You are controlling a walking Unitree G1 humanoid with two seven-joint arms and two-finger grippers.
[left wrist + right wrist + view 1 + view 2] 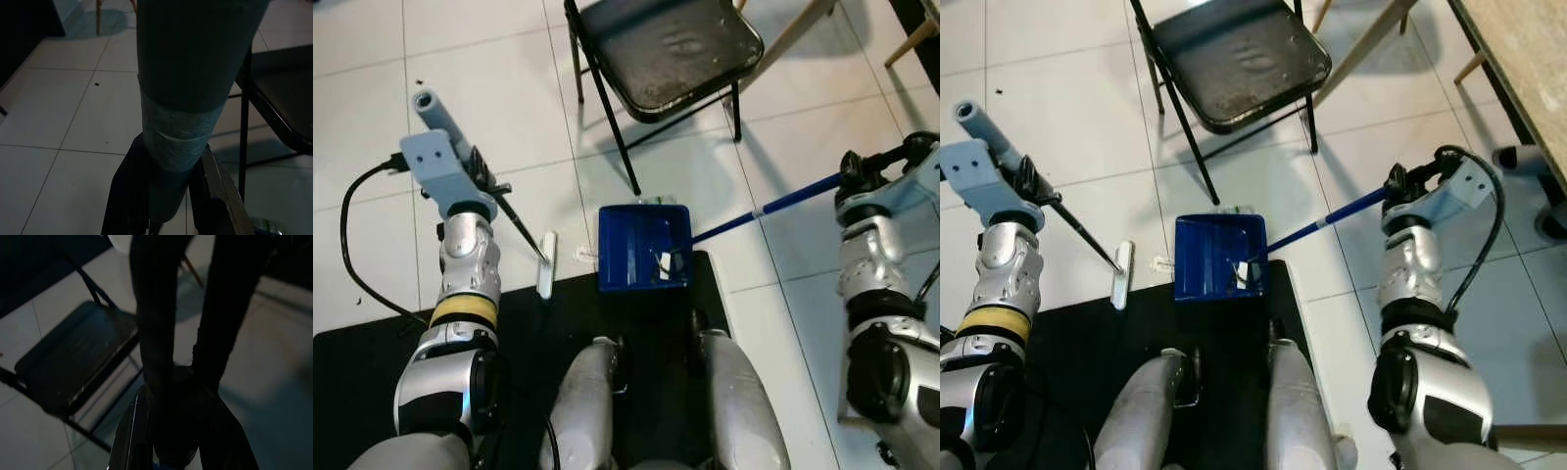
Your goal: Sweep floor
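Left eye view: the left gripper, at left-centre of the frame, is clamped on a thin black broom handle that slants down to a white broom head lying on the white tile floor, at the edge of a black mat. At centre frame a blue dustpan rests at the mat's front edge, with pale scraps inside. Its blue handle runs up to the right gripper at the right edge, which is closed around it. A black folding chair stands at top centre.

Right eye view: same layout, shifted. A wooden table edge shows in the upper right corner. The broom head lies just left of the dustpan, apart from it.

Left wrist view: dim. Black fingers grip a grey taped pole at lower centre; the chair is at right.

Right wrist view: very dark. Fingers close around a dark shaft; the chair seat is at left.
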